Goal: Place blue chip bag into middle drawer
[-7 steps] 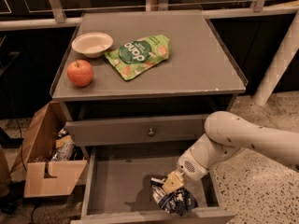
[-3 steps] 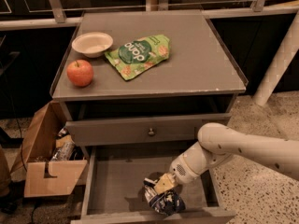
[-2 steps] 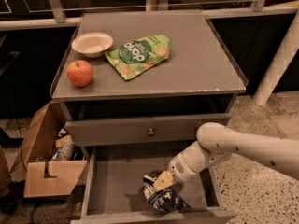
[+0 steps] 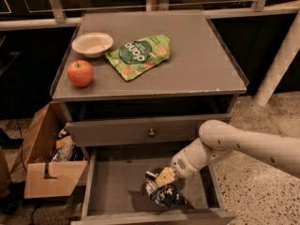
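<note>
The blue chip bag (image 4: 165, 194), dark navy and crinkled, sits in the open middle drawer (image 4: 112, 184) near its front right. My gripper (image 4: 161, 178) reaches in from the right on a white arm and is at the bag's top edge, touching it. The drawer is pulled out below the shut drawer front with a round metal knob (image 4: 151, 132). Its grey floor is bare to the left of the bag.
On the cabinet top (image 4: 206, 55) lie a green snack bag (image 4: 139, 54), a white bowl (image 4: 92, 43) and a red apple (image 4: 80, 73). An open cardboard box (image 4: 47, 165) with clutter stands on the floor at the left. A white post (image 4: 279, 64) rises at the right.
The arm has moved the bag a little to the left and lower inside the drawer since the earliest frame. Since 0.7 s ago almost nothing has moved.
</note>
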Controlling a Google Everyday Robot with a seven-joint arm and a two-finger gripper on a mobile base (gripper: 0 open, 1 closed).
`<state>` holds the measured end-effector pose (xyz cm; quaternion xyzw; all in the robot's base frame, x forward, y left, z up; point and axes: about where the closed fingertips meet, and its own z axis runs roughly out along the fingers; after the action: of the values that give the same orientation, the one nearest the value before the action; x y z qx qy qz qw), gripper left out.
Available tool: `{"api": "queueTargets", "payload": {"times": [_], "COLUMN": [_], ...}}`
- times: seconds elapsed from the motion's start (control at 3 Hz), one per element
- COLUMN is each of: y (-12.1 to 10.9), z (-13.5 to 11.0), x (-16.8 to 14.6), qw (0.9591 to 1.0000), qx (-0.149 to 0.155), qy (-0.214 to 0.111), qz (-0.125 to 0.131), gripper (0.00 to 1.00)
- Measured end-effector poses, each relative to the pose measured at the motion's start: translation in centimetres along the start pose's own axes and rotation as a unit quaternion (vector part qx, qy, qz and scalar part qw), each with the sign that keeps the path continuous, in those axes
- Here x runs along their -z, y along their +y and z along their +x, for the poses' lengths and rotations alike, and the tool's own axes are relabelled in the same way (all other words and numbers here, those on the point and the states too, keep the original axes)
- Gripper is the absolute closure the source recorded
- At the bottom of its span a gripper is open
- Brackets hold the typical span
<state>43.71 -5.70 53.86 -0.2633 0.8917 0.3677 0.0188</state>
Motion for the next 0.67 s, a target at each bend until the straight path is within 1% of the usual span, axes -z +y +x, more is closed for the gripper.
{"api": "queueTargets", "payload": {"times": [0.67], "y": [-2.9], "z": [-0.7], "x": [-1.0], "qw": [0.9997], "qx": [-0.017], "qy": [-0.019], "qz": [-0.005], "gripper": [1.0]}}
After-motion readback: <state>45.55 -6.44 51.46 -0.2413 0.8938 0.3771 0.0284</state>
